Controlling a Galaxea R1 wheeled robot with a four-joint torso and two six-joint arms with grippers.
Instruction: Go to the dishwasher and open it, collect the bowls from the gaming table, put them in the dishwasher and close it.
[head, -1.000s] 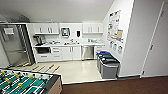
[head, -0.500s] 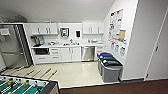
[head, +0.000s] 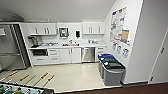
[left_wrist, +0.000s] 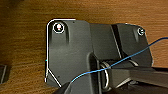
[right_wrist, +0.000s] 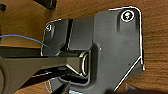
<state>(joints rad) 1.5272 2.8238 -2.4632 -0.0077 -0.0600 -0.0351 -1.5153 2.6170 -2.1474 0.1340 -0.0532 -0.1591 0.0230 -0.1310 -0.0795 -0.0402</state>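
A kitchenette seen from above and across the room. In the lower left corner, nearest the camera, is the edge of the gaming table (head: 15, 89), its green field and rod handles showing; no bowls can be made out on it. Beyond lies pale floor, then grey waste bins (head: 112, 70) at centre right against a wall hung with posters (head: 119, 23), whose writing is too blurred to read. At the far wall, centre frame, the dishwasher (head: 88, 54) sits under the counter, its silver front closed. Judging by this, the task has barely begun: nothing opened, nothing collected. Whether either gripper is open or closed cannot be told.
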